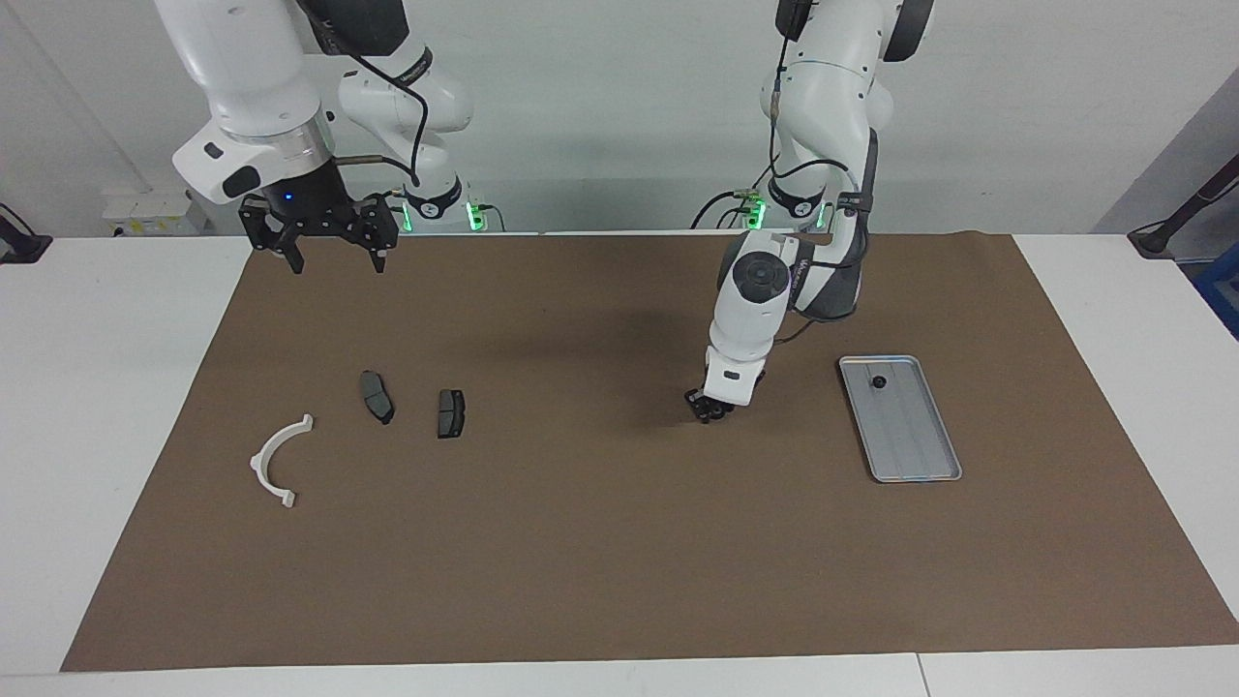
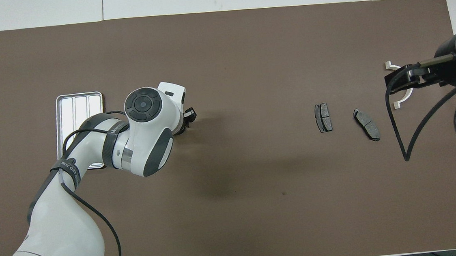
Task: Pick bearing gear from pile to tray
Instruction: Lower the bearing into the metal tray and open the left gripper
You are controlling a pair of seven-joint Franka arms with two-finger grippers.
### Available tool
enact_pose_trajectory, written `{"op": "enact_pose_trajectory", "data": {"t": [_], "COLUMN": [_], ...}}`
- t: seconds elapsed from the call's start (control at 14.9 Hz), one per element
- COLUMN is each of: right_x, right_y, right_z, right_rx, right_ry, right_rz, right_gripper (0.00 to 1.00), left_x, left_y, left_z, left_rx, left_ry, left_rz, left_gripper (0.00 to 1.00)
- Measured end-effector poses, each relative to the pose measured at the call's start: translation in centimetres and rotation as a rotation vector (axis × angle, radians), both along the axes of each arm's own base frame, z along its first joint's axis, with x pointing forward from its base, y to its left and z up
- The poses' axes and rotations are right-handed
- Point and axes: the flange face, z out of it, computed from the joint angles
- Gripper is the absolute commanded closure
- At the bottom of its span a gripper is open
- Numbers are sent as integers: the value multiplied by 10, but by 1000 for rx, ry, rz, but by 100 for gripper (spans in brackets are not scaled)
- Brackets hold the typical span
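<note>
Brown mat (image 1: 619,542) across white table (image 1: 97,387), pale wall

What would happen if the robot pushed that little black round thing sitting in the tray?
The small black round piece would probably roll, since it looks round. The tray has a raised rim, which would likely stop it. It also looks tiny beside the brake pads, so it is probably light and easy to knock.

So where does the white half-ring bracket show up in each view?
Facing view: the white half-ring bracket lies low at the picture's left, beside the two brake pads.
Overhead view: at the right edge, partly covered by the raised right tool; only the bracket's ends show.
Shared landmark: the brake pads, toward the right arm's end.
</note>
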Motion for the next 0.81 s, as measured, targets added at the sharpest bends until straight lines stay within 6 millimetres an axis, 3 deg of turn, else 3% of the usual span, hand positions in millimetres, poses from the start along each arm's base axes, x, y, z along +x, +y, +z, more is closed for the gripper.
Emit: {"op": "enact_pose_trajectory", "data": {"t": [0.27, 0.4, 0.67, 0.81], "right_x": [-13, -18, -24, -24], "right_y": [2, 0, -14, -19], "right_z": [11, 11, 13, 13], "right_rx": [-8, -12, -11, 15], "right_ry": [-17, -16, -17, -22], "right_rz": [1, -4, -33, -46], "right_gripper": [0, 0, 0, 0], "left_x": [1, 13, 52, 63], "left_y": [4, 25, 137, 189], "left_z": [1, 10, 49, 54], "left_rx": [3, 11, 13, 15], "left_ry": [2, -1, -22, -29], "left_rz": [4, -15, -100, -156], "left_gripper": [80, 80, 80, 80]}}
